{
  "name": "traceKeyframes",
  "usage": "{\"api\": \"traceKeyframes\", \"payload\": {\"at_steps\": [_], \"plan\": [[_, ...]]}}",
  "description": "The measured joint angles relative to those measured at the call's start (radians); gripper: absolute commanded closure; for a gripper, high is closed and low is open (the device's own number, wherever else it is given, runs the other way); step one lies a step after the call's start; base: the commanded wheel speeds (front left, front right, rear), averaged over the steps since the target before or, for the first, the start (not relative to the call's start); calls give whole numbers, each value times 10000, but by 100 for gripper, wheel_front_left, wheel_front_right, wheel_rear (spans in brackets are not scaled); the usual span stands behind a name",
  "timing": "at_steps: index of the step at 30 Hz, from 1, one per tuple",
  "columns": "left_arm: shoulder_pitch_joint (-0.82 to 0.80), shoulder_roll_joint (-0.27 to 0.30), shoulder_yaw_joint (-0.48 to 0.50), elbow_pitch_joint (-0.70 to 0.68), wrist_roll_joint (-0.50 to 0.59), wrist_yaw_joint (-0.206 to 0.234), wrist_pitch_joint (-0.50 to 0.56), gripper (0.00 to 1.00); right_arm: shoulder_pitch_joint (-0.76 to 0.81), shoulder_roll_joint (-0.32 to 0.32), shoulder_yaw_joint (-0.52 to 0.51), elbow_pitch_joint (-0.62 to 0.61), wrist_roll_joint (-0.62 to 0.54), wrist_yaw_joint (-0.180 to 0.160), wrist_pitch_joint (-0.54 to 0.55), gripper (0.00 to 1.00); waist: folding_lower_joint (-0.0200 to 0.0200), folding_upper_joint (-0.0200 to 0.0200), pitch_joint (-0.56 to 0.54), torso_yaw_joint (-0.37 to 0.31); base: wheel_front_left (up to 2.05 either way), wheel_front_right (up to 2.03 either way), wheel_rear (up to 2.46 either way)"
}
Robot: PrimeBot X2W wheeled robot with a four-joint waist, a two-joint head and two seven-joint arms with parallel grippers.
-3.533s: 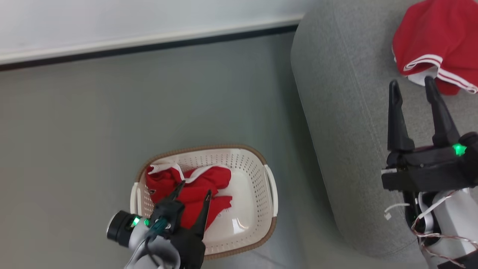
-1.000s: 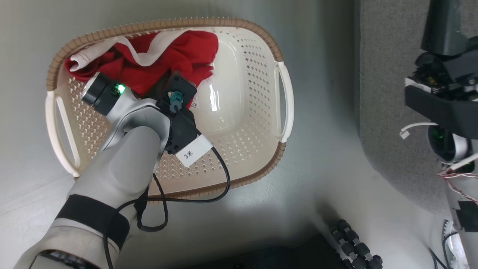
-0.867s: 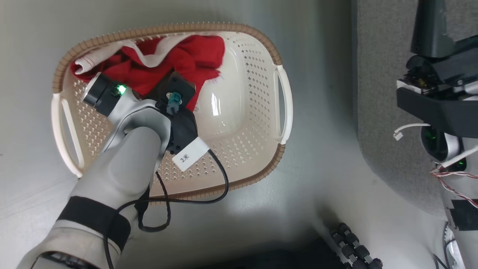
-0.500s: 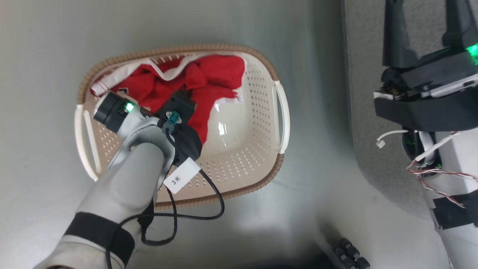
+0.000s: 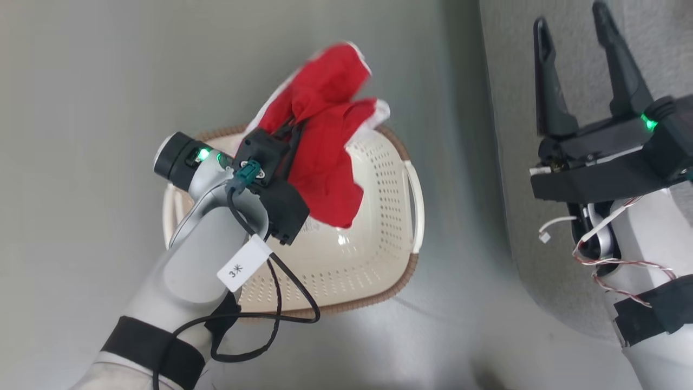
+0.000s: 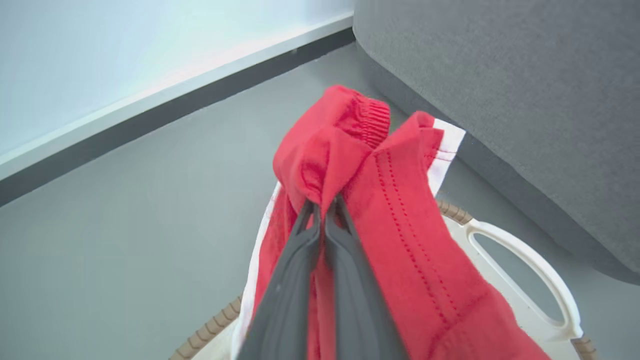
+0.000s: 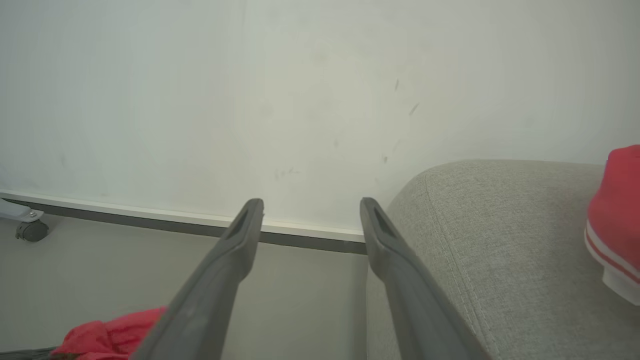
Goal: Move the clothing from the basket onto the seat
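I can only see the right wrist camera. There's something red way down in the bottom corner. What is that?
Observer: That's the red clothing. The left hand is shut on a bunch of it.
Operator: Is it out of the basket?
Observer: It hangs from the hand above the basket. I can't tell if its low end is clear of the rim.
Operator: Is anything left inside?
Observer: The basket floor I can see is bare, but the left arm hides part of it.
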Motion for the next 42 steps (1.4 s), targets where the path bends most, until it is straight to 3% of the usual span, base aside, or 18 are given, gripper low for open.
{"api": "traceKeyframes", "payload": {"at_steps": [7, 20, 42], "plan": [[314, -8, 430, -844, -412, -90, -2, 100, 347, 96, -54, 665, 236, 88, -19, 0, 0, 0, -958, 279, 0, 0, 0], [730, 522, 796, -1873, -769, -291, -2, 100, 576, 575, 284, 1824, 341, 449, -19, 0, 0, -1, -2806, 442, 0, 0, 0], [1158, 201, 445, -2111, -1862, -439, 17, 100, 1512, 1392, 2249, 3634, 318, 1381, -19, 0, 0, -1, -6044, 222, 0, 0, 0]]}}
